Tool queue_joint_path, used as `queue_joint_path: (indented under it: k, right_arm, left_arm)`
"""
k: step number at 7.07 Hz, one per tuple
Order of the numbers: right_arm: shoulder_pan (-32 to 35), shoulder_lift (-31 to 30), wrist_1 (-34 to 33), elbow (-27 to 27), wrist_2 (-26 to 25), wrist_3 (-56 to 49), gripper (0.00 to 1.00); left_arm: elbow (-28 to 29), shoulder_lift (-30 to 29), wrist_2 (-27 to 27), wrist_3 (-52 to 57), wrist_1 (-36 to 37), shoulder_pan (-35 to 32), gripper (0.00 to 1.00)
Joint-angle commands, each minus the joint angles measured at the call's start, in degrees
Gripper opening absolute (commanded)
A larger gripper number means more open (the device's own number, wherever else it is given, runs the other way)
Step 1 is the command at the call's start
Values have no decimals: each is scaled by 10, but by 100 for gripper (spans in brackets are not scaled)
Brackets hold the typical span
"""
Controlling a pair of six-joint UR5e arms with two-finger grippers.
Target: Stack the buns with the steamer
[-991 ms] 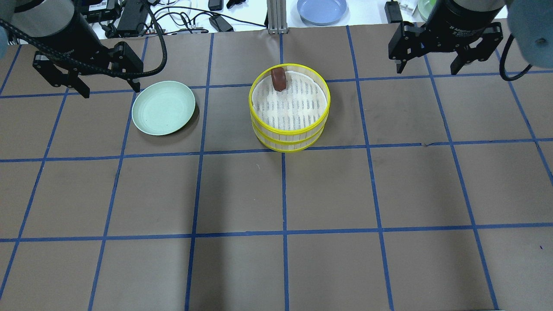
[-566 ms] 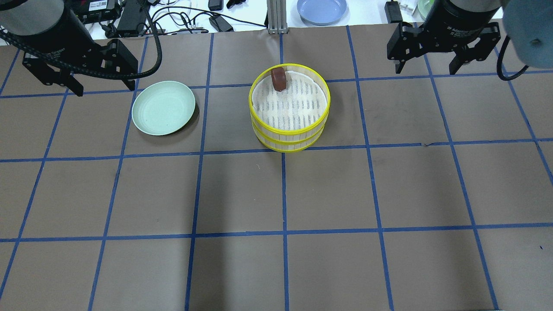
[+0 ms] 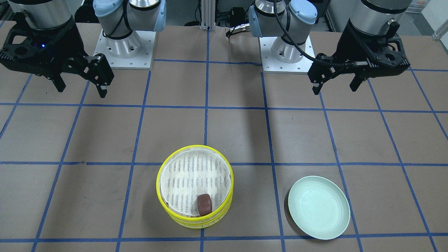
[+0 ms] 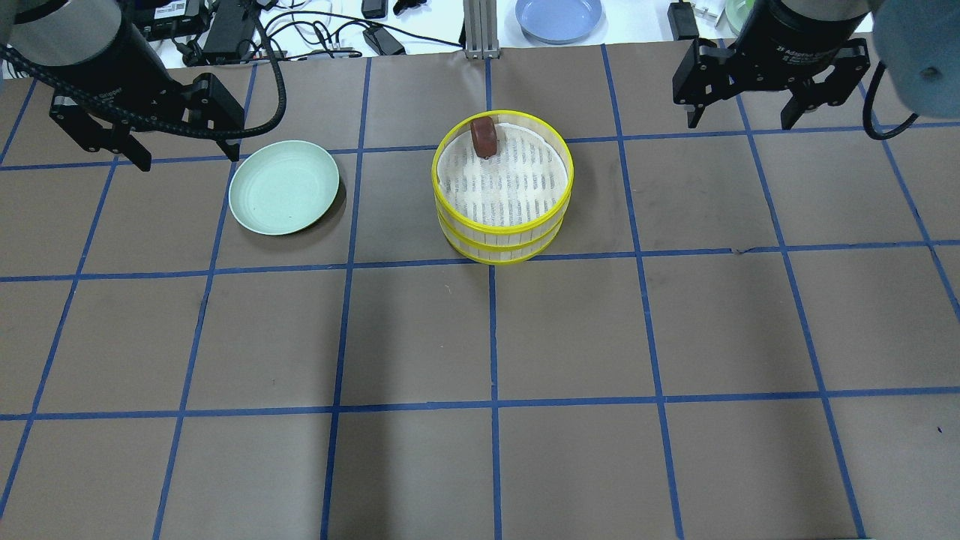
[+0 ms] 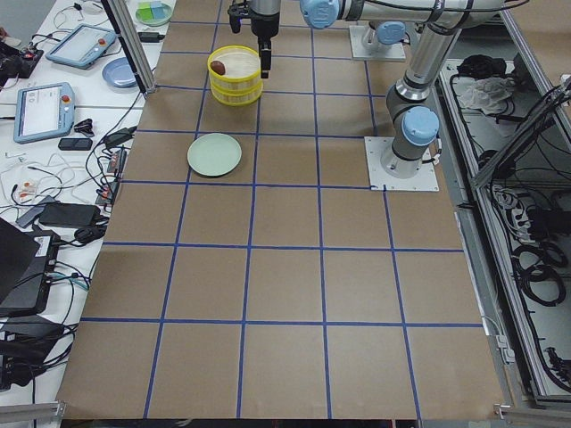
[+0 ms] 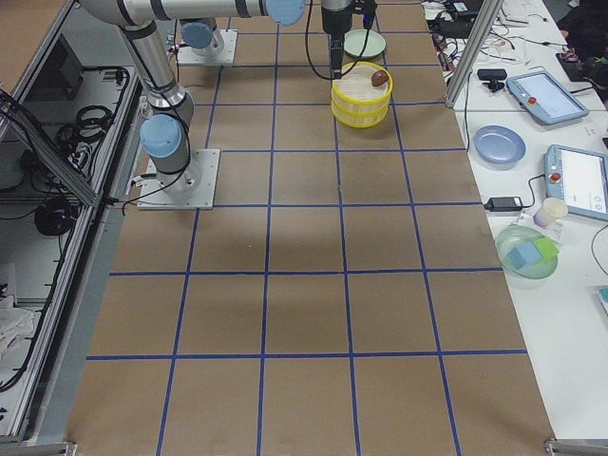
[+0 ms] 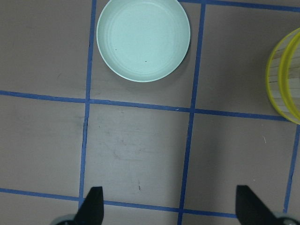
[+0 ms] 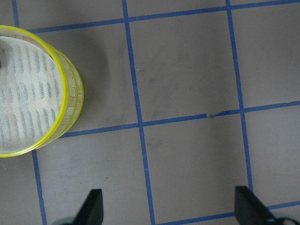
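The steamer (image 4: 501, 241) stands two tiers high on the tabletop (image 4: 570, 337), the brown bun (image 4: 484, 136) on edge against its top rim; no cream bun shows. The left gripper (image 4: 189, 154) and right gripper (image 4: 741, 120) hang wide and empty, well apart from the steamer. The bun looks soft, light, apt to roll: pinch its flat faces gently.

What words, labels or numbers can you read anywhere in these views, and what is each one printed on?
On the body of the right gripper: any print is unclear.
"Gripper": white print on the body of the left gripper, faint.
Label on the adapter and screen of the pendant: too small to read.
On the steamer, bun and plate: no text.
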Motion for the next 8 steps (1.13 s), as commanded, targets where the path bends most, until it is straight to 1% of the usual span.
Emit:
queue_joint_path:
  k: [1,5,8]
  right_arm:
    - [0,0,1,0,-1,0,100]
    - [0,0,0,0,5,0,100]
    - [0,0,0,0,6,0,100]
  left_arm:
    - [-7,5,0,-1,3,-1,100]
    - [-7,6,3,-9,14,0,100]
    - [-9,-7,4,-6,22,2,100]
